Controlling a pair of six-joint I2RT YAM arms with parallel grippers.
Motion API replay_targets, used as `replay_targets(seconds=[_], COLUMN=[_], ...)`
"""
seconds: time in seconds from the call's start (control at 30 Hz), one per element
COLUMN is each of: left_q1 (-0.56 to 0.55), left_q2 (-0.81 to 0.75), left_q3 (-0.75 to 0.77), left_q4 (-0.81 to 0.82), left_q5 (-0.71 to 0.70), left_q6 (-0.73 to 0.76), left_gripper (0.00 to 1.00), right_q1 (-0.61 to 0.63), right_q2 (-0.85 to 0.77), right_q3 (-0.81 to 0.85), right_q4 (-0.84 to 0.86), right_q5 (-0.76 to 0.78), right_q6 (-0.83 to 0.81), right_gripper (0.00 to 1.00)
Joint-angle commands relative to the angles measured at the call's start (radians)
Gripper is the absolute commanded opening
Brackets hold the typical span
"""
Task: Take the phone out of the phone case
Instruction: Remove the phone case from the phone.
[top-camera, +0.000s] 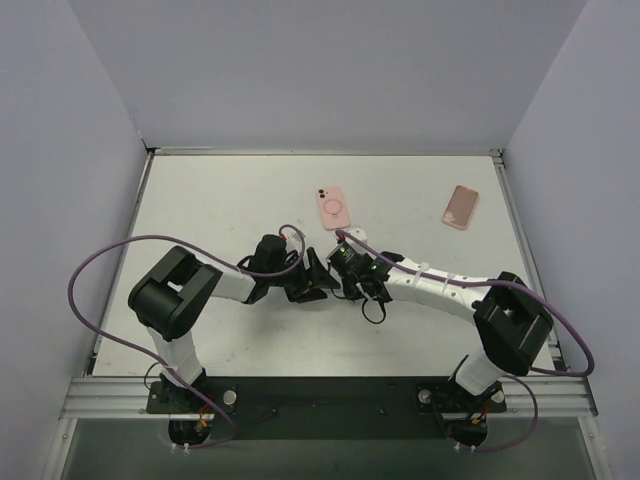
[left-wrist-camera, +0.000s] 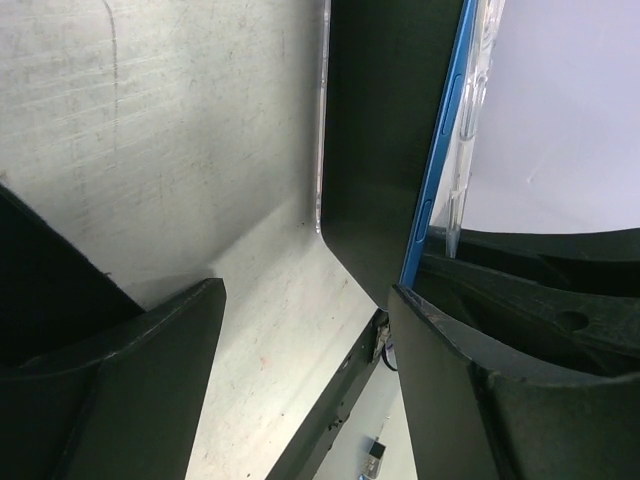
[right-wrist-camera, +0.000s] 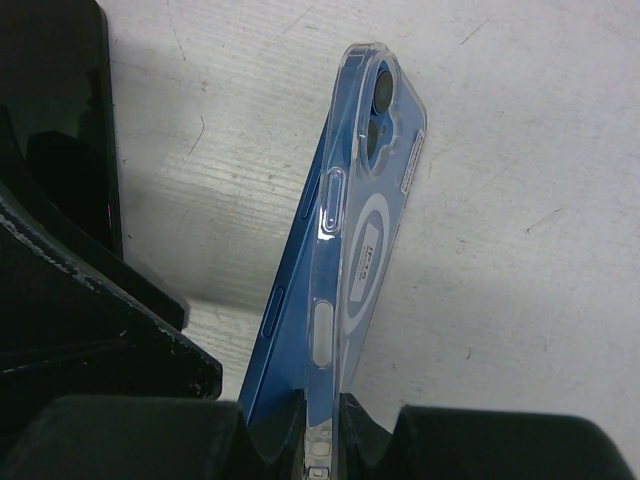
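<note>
From above, we see the left pincer (top-camera: 318, 276) and the right pincer (top-camera: 347, 262) meeting over the middle of the table (top-camera: 220, 200). What sits between them is too small to make out here. Toward the far side lie a pink case (top-camera: 332, 207) and, well to its right, a tan case (top-camera: 460, 206). We cannot tell whether either holds anything.

In the left wrist view, that pincer's fingers stand wide apart, gripping nothing. The phone (left-wrist-camera: 385, 150) shows its dark screen and blue edge just beside one finger, with the clear case (left-wrist-camera: 470, 130) behind it.

In the right wrist view, the right pincer is clamped on the end of the clear case, holding it on edge. The phone sits in the case at the camera end, but its blue side gapes away from the case toward the pincer. We judge the job as partly done: one end is loosened, and the camera end is not yet freed.
</note>
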Motion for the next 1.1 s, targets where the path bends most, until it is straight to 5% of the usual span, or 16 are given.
replay_targets(seconds=[0.0, 0.33, 0.63, 0.93, 1.07], left_q1=[-0.018, -0.036, -0.073, -0.108, -0.121], left_q2=[0.023, 0.049, 0.096, 0.107, 0.110], left_q3=[0.046, 0.075, 0.172, 0.244, 0.287], left_q4=[0.085, 0.117, -0.050, -0.254, -0.317], left_q5=[0.024, 0.013, -0.050, -0.174, -0.202], left_q6=[-0.015, -0.040, 0.032, 0.118, 0.147], left_gripper=[0.76, 0.71, 0.66, 0.48, 0.27], right_q1=[-0.019, -0.019, -0.028, -0.033, -0.038], right_q2=[0.083, 0.093, 0.085, 0.051, 0.030], right_q3=[-0.068, -0.063, -0.059, -0.068, -0.071], right_q4=[0.126, 0.133, 0.137, 0.146, 0.151], right_q5=[-0.160, -0.180, -0.202, -0.231, -0.246], right_q6=[0.056, 0.051, 0.053, 0.053, 0.054], right_gripper=[0.00, 0.00, 0.00, 0.00, 0.00])
